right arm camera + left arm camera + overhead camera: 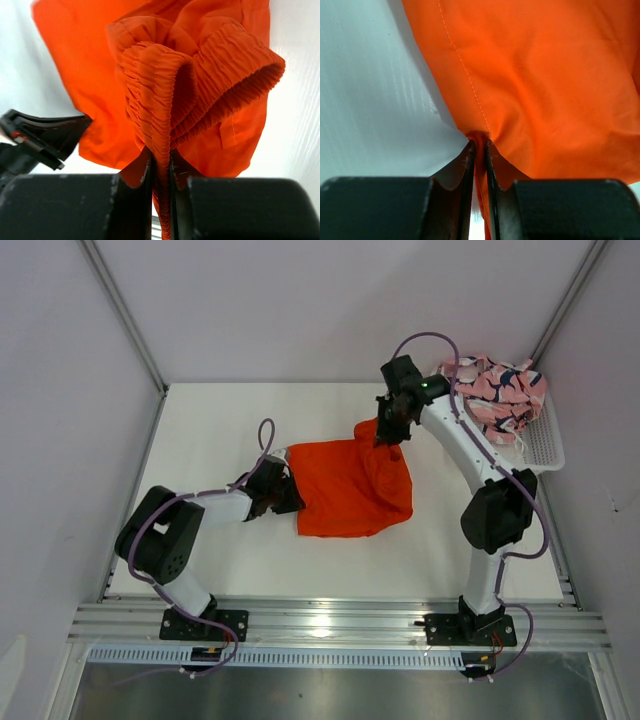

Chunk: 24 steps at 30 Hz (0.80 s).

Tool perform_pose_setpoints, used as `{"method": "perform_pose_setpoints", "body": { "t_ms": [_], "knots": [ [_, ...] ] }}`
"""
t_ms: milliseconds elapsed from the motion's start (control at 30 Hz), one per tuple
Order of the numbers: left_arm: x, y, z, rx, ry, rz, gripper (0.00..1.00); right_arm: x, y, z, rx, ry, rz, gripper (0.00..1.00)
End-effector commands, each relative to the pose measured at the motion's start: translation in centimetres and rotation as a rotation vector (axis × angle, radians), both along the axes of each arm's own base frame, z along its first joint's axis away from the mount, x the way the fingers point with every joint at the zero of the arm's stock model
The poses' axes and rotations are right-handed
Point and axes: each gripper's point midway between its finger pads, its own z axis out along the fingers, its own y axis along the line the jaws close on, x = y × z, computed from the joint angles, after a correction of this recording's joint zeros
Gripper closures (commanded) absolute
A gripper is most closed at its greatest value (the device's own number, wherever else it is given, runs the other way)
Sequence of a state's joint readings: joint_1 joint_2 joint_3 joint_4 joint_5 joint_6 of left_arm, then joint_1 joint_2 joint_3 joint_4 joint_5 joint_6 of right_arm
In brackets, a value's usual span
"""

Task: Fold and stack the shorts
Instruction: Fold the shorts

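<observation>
Two shorts, one basket. Pink printed shorts (500, 390) are bunching in the white mesh basket (545, 445) beyond the right gripper (161, 152), partly hiding behind its arm. Orange shorts (350, 490) are lying between both grippers: right one pinching the elastic waistband, left gripper (479, 145) pinching a fabric edge.

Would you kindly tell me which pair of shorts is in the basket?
The pink printed shorts, bunched in the white basket at far right; the plain orange shorts are out on the table instead.
</observation>
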<state>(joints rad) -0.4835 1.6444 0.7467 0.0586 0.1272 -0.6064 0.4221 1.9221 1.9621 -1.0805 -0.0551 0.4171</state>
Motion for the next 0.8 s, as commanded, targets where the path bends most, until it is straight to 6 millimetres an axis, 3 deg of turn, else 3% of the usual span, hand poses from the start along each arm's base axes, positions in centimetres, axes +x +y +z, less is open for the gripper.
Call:
{"method": "perform_pose_setpoints", "body": {
  "t_ms": [0, 300, 533, 767],
  "knots": [
    [-0.7, 0.0, -0.1, 0.001, 0.001, -0.006, 0.83, 0.0, 0.5, 0.9, -0.059, -0.039, -0.039, 1.0],
    [-1.0, 0.0, -0.1, -0.005, -0.003, -0.015, 0.85, 0.1, 3.2, 0.0, -0.147, -0.102, -0.063, 1.0],
    [-1.3, -0.3, 0.1, -0.004, -0.014, -0.026, 0.86, 0.5, 5.5, -2.6, -0.243, -0.137, -0.069, 1.0],
    [-1.3, -0.5, 0.0, 0.002, -0.015, -0.038, 0.87, 0.5, 7.9, -3.8, -0.329, -0.189, -0.06, 1.0]
  ]
}}
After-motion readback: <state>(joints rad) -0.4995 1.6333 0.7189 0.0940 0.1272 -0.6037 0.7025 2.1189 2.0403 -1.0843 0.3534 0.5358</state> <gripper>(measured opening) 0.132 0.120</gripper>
